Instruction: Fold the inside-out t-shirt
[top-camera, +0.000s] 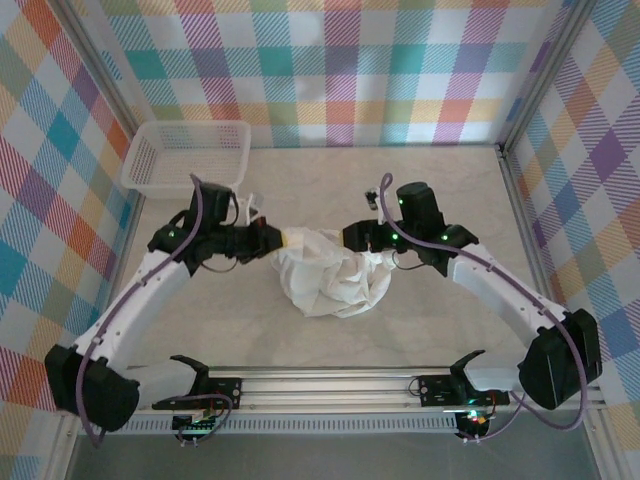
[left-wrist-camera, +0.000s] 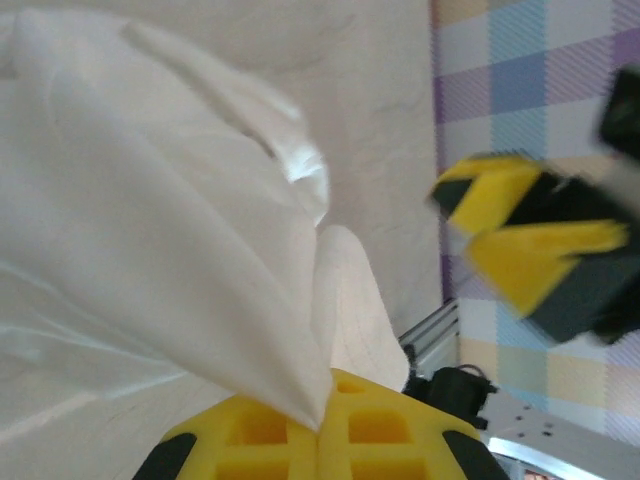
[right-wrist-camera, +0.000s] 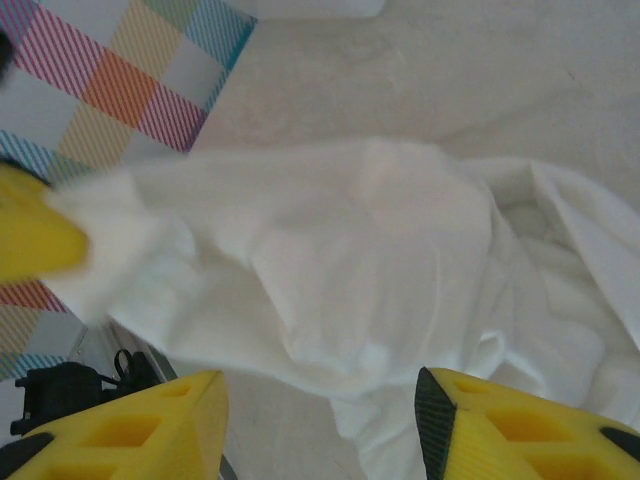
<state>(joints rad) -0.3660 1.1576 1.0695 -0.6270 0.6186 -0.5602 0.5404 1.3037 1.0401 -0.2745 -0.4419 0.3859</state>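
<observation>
Fabric of the inside-out t-shirt lies bunched at the centre of the top view, its upper edge running left to right between the arms. Left gripper is clenched on the upper-left corner. Right gripper stands released, with the cloth directly ahead of its parted jaws.

The top camera looks down over the whole table; both wrist cameras closely face the t-shirt.
</observation>
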